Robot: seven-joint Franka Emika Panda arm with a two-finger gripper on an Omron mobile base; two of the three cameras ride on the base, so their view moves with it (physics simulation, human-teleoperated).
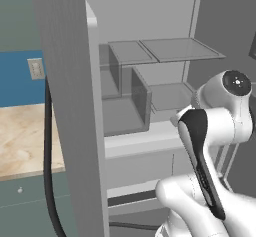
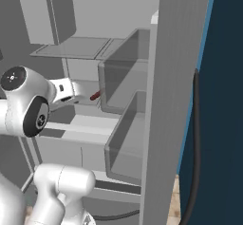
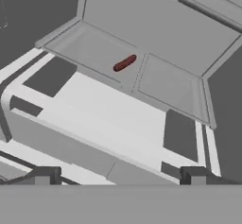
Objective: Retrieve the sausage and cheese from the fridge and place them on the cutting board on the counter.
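Reaching: we see the white arm's pincer (image 3: 118, 176) pushed into the tall grey open fridge (image 1: 70, 106), its two dark tips spread wide apart with nothing between them.
Sausage: the thin dark red-brown link (image 3: 125, 63) lies alone on a clear glass shelf (image 3: 94, 48) deep inside, well ahead of the tips; from the right base view the same link (image 2: 95, 95) shows just past the hand.
Cheese: we cannot find the yellow lump in any of the views.
Desk: the beige wood-grain top (image 1: 25, 141) sits to the left of the open fridge door; the board is not visible from here.
Risk, reach: we judge the white ledge (image 3: 108, 119) between tips and shelf could catch the hand if it goes in too low.
Risk, grasp: the link lies slantwise to the tips, so closing without turning could roll or push it toward the back.
Risk, exit: the door bins (image 2: 128, 124) flank the way out and may snag the arm.
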